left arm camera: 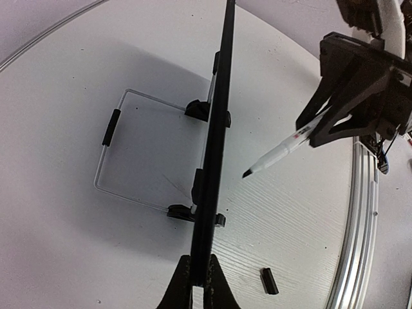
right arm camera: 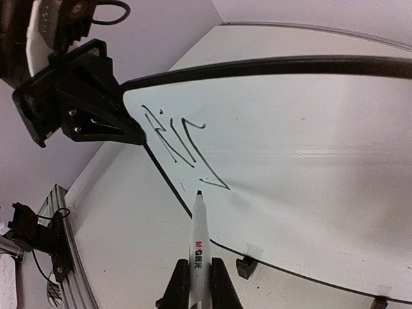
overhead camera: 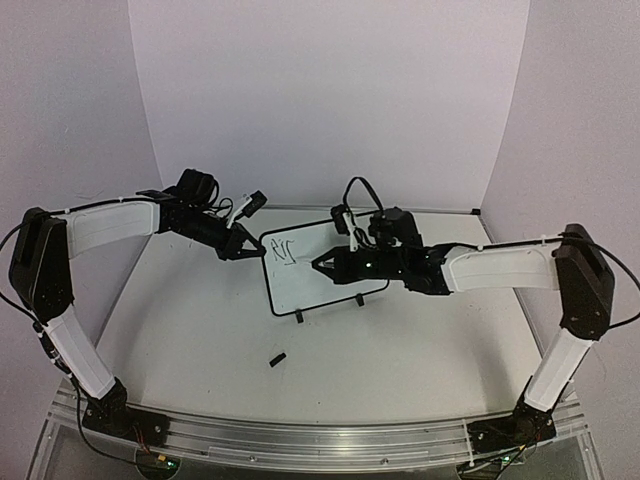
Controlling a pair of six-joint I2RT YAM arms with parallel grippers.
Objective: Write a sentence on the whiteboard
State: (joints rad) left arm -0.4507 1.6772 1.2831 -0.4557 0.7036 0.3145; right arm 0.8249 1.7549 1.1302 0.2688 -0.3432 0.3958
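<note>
Right gripper [right arm camera: 199,265] with marker [right arm camera: 196,225] near whiteboard [right arm camera: 309,141]

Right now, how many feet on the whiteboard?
2, both under the whiteboard's bottom edge: left foot by its left corner, right foot nearer the right. None seems hidden.

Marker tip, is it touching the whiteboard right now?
Apart. The left wrist view sees the whiteboard edge-on, and a clear gap separates it from the marker tip.
</note>
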